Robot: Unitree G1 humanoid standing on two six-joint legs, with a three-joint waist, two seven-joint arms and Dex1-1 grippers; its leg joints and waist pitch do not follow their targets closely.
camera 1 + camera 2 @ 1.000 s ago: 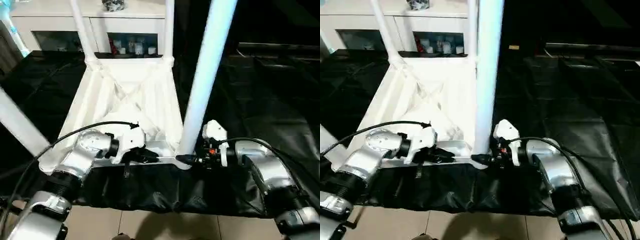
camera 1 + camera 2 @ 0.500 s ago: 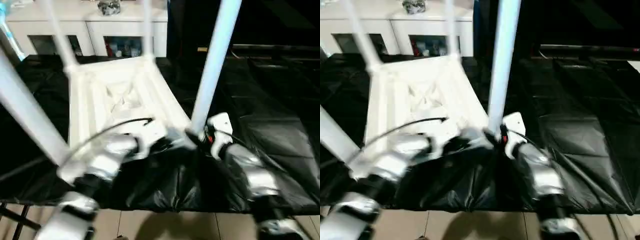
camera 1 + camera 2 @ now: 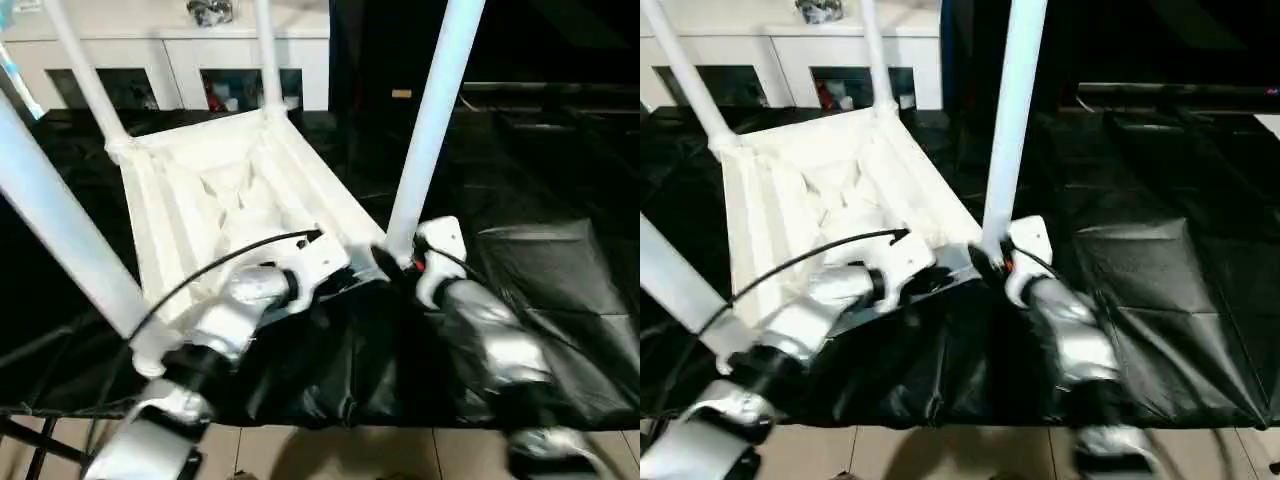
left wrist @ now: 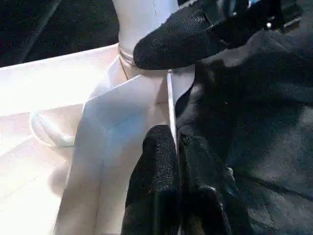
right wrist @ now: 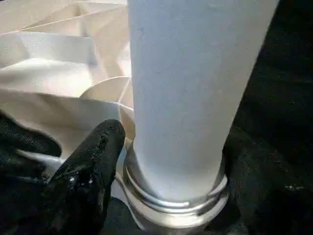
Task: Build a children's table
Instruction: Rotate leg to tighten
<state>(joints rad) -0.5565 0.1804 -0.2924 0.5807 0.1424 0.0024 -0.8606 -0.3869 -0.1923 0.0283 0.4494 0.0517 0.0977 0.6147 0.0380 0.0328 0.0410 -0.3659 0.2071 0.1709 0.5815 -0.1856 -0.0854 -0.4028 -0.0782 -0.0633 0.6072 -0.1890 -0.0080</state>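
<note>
Fingers of the left gripper (image 4: 177, 196) are pinched together on the thin near rim of the tabletop (image 3: 215, 195), one pad inside the wall, one outside. The right gripper (image 5: 142, 171) sits at the base of the nearest leg (image 3: 432, 120); one black finger (image 5: 85, 171) touches its ringed collar, but how wide it stands cannot be told. The upturned tabletop is smooth white plastic with ribs, lying on a crinkled black sheet (image 3: 560, 290). Tapered tubular legs rise from its corner sockets, their tops cut off. A white cabinet (image 3: 180, 60) stands beyond the tabletop.
</note>
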